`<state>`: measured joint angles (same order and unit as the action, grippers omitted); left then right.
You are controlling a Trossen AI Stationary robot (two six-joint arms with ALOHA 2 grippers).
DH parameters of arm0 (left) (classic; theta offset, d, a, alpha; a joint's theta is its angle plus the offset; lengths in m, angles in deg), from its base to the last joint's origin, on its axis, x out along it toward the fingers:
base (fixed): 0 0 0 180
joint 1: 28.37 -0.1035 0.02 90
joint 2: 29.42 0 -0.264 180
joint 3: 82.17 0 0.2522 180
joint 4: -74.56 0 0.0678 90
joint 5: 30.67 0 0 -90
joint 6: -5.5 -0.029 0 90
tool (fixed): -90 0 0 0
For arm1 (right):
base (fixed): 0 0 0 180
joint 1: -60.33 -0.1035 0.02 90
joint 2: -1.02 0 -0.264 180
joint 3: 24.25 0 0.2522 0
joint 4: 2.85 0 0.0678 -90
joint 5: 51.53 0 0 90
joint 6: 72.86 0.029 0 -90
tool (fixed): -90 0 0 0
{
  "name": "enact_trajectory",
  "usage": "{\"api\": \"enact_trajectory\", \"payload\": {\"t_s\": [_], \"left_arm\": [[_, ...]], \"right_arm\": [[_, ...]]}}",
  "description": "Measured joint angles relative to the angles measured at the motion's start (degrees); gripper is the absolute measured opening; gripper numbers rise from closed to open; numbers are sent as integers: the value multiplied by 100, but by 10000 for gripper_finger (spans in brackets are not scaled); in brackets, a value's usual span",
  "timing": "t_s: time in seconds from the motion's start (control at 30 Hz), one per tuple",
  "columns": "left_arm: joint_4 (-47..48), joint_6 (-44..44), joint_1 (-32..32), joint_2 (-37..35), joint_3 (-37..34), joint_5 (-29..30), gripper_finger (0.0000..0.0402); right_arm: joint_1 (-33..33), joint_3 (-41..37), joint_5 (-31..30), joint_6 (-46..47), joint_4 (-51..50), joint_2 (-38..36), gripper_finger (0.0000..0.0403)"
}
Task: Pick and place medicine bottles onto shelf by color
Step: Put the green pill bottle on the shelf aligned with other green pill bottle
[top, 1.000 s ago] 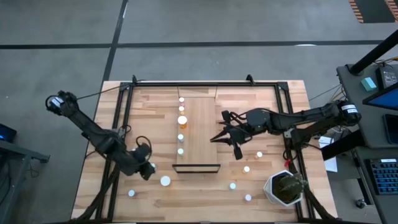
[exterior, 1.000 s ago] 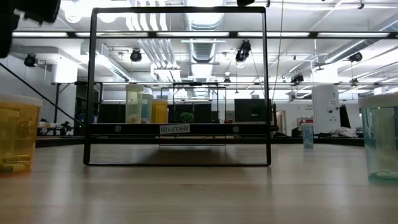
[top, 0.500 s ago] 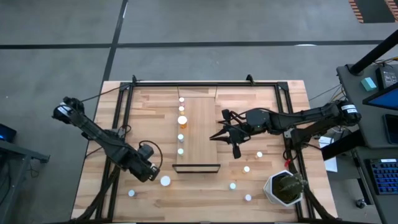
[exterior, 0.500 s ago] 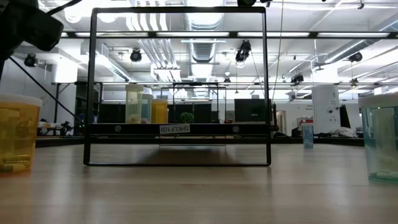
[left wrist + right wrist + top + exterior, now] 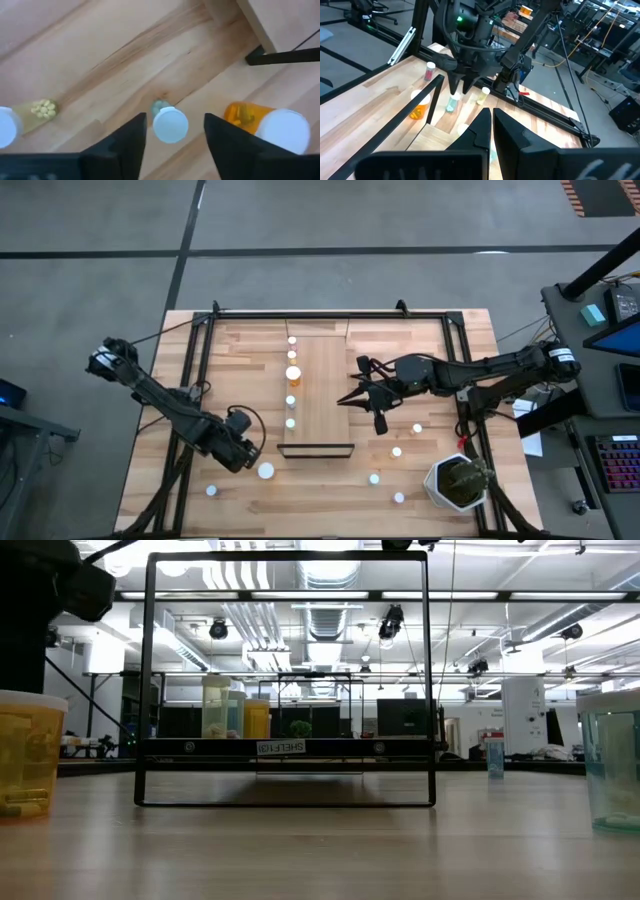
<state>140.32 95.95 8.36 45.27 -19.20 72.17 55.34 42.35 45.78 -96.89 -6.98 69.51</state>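
The left hand (image 5: 170, 145) hangs half open over a small greenish white-capped bottle (image 5: 169, 122) standing on the worktop (image 5: 240, 350) near the shelf's (image 5: 320, 395) railed end, fingers either side, apparently lining up to grasp it. A larger orange bottle (image 5: 270, 125) stands just beside it. The right hand (image 5: 347, 400) waits pinched shut, empty, over the shelf's edge.

Bright overhead lights, soft shadows, wrist views blurry.
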Motion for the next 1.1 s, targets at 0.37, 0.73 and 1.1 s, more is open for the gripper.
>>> {"api": "enact_trajectory", "payload": {"t_s": [0.37,0.73,1.1], "left_arm": [[-4,-126,0,470,-6,-114,195],[-54,-233,0,499,-6,-208,100],[312,-1732,-2,495,625,-1256,95]], "right_arm": [[0,-2,2,0,-13,4,9],[0,-2,2,0,-40,4,9],[0,-2,2,2,-48,4,9]]}}
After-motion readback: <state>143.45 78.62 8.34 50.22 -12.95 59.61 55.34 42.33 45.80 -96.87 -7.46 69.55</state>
